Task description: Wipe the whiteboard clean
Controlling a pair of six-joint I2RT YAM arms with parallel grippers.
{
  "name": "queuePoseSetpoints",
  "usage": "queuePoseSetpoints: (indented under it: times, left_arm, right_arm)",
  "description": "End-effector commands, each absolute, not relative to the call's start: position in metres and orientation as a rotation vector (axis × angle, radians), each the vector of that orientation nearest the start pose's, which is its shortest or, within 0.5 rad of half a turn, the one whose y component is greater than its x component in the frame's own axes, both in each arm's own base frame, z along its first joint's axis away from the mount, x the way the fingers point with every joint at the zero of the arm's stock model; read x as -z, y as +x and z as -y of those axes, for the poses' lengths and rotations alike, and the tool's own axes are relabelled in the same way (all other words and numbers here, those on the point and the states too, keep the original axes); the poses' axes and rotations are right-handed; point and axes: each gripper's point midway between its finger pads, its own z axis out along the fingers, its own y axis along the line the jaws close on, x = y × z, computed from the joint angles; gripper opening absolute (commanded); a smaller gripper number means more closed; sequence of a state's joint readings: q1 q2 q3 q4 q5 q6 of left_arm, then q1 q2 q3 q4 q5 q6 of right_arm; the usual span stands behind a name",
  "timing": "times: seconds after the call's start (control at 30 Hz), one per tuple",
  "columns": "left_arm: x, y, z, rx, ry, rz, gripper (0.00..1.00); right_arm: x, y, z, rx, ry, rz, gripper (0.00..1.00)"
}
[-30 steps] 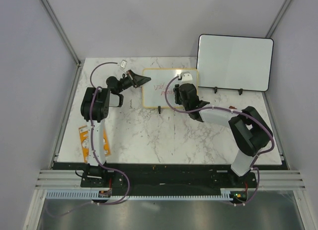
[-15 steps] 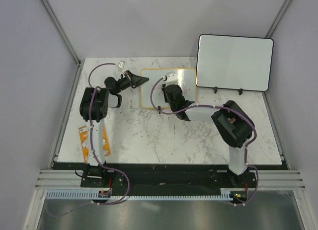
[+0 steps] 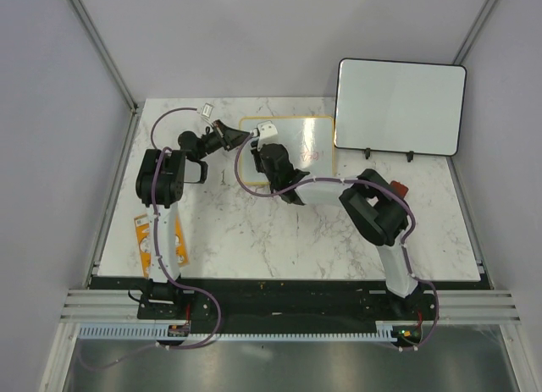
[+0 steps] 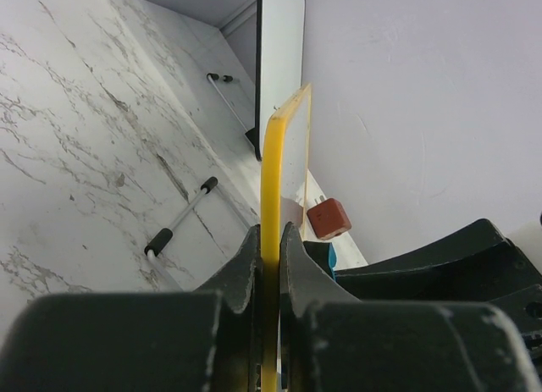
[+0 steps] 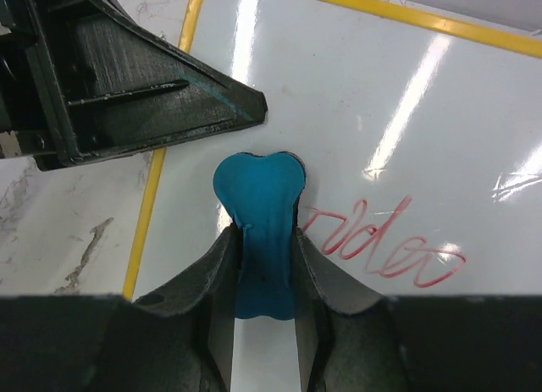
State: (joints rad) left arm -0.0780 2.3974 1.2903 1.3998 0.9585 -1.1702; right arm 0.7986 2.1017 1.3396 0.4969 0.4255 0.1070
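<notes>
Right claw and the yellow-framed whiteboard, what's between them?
A blue eraser pad, pinched in the right claw, lies over the whiteboard beside the red writing; the right wrist view shows it.

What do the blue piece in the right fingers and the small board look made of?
The blue piece: matte and soft, likely felt or foam; it narrows where pinched. The whiteboard: smooth, glossy white coated surface, shown by sharp light streaks. Its yellow rim looks plastic, though unsure.

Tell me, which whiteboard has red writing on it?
The smaller whiteboard with the yellow frame: red scribbles show on it. The bigger black-framed whiteboard at the back right is blank.
</notes>
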Motion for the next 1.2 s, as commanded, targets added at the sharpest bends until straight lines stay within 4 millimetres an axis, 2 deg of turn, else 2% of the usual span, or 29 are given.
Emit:
queuePoseSetpoints:
  times: [0.0,0.13,0.23,0.33,0.5,0.53,0.57,0.67,0.8,0.87,0.9,1.0,1.17]
  left_arm:
    - [-0.136,0.480,0.219,1.512,0.422,-1.424,0.02]
    - [-0.136,0.479,0.219,1.510,0.421,-1.425,0.02]
    - [-0.137,0.478,0.219,1.508,0.423,-1.424,0.02]
    - [-0.137,0.478,0.219,1.506,0.421,-1.425,0.02]
    - [-0.136,0.478,0.218,1.504,0.412,-1.427,0.02]
    - [-0.136,0.478,0.217,1.503,0.408,-1.428,0.02]
    - [-0.135,0.478,0.217,1.502,0.411,-1.428,0.02]
    - [-0.135,0.477,0.217,1.503,0.411,-1.430,0.02]
    - [-0.136,0.478,0.217,1.503,0.413,-1.426,0.02]
    - [-0.136,0.478,0.218,1.505,0.416,-1.427,0.02]
    - [-0.136,0.477,0.218,1.505,0.416,-1.429,0.02]
    - [-0.136,0.476,0.218,1.506,0.420,-1.431,0.02]
    - [-0.135,0.474,0.219,1.507,0.429,-1.433,0.02]
  right_arm:
    - [-0.078,0.470,-0.358,-0.153,-0.285,-1.878,0.00]
    - [-0.078,0.477,-0.333,-0.057,-0.224,-1.919,0.00]
    - [-0.069,0.479,-0.306,0.014,-0.181,-1.970,0.00]
    - [-0.069,0.481,-0.276,0.027,-0.110,-1.999,0.00]
    - [-0.053,0.481,-0.211,0.118,0.048,-2.072,0.00]
    - [-0.062,0.486,-0.198,0.097,0.098,-2.057,0.00]
    - [-0.060,0.485,-0.195,0.082,0.098,-2.069,0.00]
    - [-0.067,0.485,-0.182,0.180,0.082,-2.063,0.00]
    - [-0.061,0.481,-0.201,0.110,-0.022,-2.104,0.00]
    - [-0.063,0.482,-0.220,0.061,-0.072,-2.103,0.00]
    - [-0.055,0.478,-0.234,0.021,-0.135,-2.126,0.00]
    - [-0.053,0.473,-0.266,-0.032,-0.241,-2.126,0.00]
    - [-0.051,0.464,-0.313,-0.091,-0.336,-2.098,0.00]
